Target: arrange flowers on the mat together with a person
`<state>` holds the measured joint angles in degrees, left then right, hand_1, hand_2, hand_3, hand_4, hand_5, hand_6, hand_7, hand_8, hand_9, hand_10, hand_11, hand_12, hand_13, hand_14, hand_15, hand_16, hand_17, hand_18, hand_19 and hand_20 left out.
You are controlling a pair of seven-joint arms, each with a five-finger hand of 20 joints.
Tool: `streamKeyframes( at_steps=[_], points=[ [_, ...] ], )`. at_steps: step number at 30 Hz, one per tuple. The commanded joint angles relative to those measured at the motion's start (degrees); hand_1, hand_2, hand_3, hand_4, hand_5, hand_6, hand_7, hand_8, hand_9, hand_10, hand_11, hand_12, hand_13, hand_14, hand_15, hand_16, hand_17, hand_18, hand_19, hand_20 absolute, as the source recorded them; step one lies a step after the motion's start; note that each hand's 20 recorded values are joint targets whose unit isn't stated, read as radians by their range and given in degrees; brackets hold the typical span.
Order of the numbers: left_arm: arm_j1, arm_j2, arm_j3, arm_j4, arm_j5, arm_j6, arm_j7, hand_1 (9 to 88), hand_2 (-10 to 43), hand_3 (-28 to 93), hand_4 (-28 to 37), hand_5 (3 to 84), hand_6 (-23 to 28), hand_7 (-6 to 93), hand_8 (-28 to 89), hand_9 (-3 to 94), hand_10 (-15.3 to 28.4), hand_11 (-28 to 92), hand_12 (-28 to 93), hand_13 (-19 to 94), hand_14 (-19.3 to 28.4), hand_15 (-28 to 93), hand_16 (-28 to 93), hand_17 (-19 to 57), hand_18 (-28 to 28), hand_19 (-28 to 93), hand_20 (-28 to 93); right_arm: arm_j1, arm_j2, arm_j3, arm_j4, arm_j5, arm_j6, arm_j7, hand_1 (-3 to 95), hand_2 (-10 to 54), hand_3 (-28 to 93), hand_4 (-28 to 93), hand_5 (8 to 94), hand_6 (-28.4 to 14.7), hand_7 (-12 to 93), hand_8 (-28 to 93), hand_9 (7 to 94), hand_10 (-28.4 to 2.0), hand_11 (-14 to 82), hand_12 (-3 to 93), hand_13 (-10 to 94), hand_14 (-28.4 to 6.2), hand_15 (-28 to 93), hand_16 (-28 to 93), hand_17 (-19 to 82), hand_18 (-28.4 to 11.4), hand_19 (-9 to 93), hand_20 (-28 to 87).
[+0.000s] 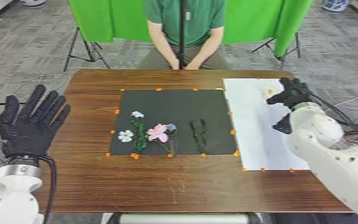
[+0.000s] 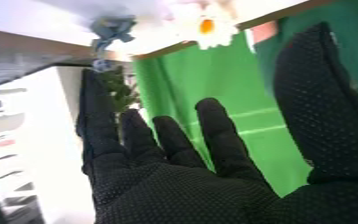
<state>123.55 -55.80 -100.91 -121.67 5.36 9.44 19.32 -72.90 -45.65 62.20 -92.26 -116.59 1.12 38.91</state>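
Selection of a further bloom, by judgement: the right hand [image 1: 289, 95], fingers straight and parted, lies right of the dark rectangular mat [image 1: 171, 100], near a thin-petalled white flower [image 2: 206, 27] with a rounded orange centre, which next calls for a light pinch and transfer. On the mat, a broad-petalled pink blossom [image 1: 159, 132] and slender green stem [image 1: 141, 140]; left of it, the left hand [image 1: 33, 120], spread wide.

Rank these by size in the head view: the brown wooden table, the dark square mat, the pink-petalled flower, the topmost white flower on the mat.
1. Wooden table
2. Dark mat
3. Pink flower
4. Topmost white flower
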Motion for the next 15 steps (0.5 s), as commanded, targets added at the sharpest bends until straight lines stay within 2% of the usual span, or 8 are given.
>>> streamKeyframes(
  at_steps=[1, 3, 4, 6, 7, 9, 13, 15],
  points=[
    [1.1, 0.02, 0.23, 0.05, -0.20, 0.48, 0.34, 24.5, 13.0, 66, -28.3, 39.3, 7.6, 10.3, -9, 37.2, 15.7, 16, 10, 24, 13.4, 21, -6, -3.8, 12.6, 26, 12, 7.6, 0.0, -4.4, 5.4, 2.4, -5.2, 0.8, 39.8, -9.5, 75, -28, 23.9, -7.4, 11, -8, 18.3, -21.7, 0.7, 13.6, 15, -19.7, 17, 3, 17, -24.6, 45, 0],
    [0.8, -0.01, 0.32, 0.08, -0.08, 0.38, 0.15, 24.4, 13.0, 66, -28.3, 39.3, 7.6, 10.3, -9, 37.2, 15.7, 16, 10, 23, 13.4, 21, -6, -3.9, 12.6, 26, 12, 9.1, 0.5, -7.0, 7.3, 3.0, -2.1, 0.4, 40.4, -9.5, 75, -28, 24.0, -7.4, 11, -8, 18.5, -21.9, 0.9, 13.2, 16, -19.6, 18, 3, 18, -24.2, 46, -1],
    [0.6, 0.02, 0.51, -0.04, -0.13, 0.80, 0.14, 24.4, 13.0, 66, -28.3, 39.3, 7.6, 10.3, -9, 37.1, 15.7, 16, 10, 23, 13.4, 21, -6, -3.9, 12.6, 26, 12, 9.7, 0.6, -8.0, 8.1, 3.3, -1.2, 0.2, 41.2, -9.5, 75, -28, 24.8, -7.5, 12, -8, 19.2, -21.9, 1.6, 13.2, 17, -19.0, 19, 3, 20, -23.3, 46, -1],
    [0.3, -0.03, 0.84, -0.13, -0.41, 1.43, 0.17, 24.6, 13.0, 66, -28.3, 39.1, 7.6, 10.3, -9, 36.8, 15.7, 16, 10, 23, 13.4, 21, -6, -3.9, 12.6, 26, 12, 10.8, 0.7, -9.5, 9.2, 2.8, -1.4, 0.9, 45.2, -9.5, 76, -28, 27.8, -6.6, 15, -10, 23.5, -20.4, 5.4, 11.7, 23, -16.6, 21, 1, 28, -21.0, 46, -2],
    [0.4, -0.02, 0.90, -0.04, -0.52, 0.99, 0.20, 24.6, 13.0, 66, -28.3, 39.0, 7.5, 10.4, -8, 36.3, 15.6, 16, 10, 23, 13.4, 21, -6, -3.9, 12.6, 26, 12, 11.2, 0.9, -10.3, 9.6, 2.9, -0.9, 1.4, 45.8, -9.5, 76, -28, 28.3, -6.4, 16, -10, 24.2, -20.0, 5.7, 11.3, 24, -16.3, 21, 1, 29, -20.8, 46, -2],
    [0.4, -0.06, 1.02, -0.16, -0.63, 1.57, 0.33, 24.6, 13.0, 66, -28.3, 38.9, 7.5, 10.4, -8, 35.7, 15.4, 16, 10, 23, 13.5, 21, -6, -3.9, 12.6, 26, 12, 11.8, 0.7, -11.2, 10.3, 2.8, -1.6, 2.6, 47.5, -9.5, 76, -28, 29.3, -6.2, 17, -11, 25.1, -19.4, 6.4, 10.9, 24, -16.2, 21, 1, 32, -20.1, 44, -3],
    [0.3, -0.23, 1.07, 0.01, -0.53, 1.32, 0.22, 24.6, 13.0, 66, -28.3, 38.8, 7.6, 10.3, -8, 35.5, 15.5, 16, 10, 23, 13.6, 21, -6, -4.0, 12.6, 27, 12, 11.3, 0.6, -11.9, 10.9, 2.0, -0.4, 4.6, 49.1, -9.5, 78, -28, 30.6, -5.6, 18, -12, 26.0, -19.2, 7.2, 10.7, 25, -16.3, 22, 0, 36, -19.1, 41, -1],
    [0.5, -0.23, 1.10, -0.19, -0.67, 1.59, 0.39, 24.6, 13.0, 66, -28.3, 38.8, 7.5, 10.3, -8, 35.3, 15.4, 16, 10, 23, 13.7, 21, -6, -4.0, 12.7, 27, 12, 11.5, 0.2, -12.1, 11.5, 2.1, -0.6, 6.0, 49.2, -9.5, 79, -28, 30.9, -5.3, 18, -12, 26.4, -19.0, 7.5, 10.7, 25, -16.3, 22, 0, 36, -19.0, 42, 0]
  ],
)
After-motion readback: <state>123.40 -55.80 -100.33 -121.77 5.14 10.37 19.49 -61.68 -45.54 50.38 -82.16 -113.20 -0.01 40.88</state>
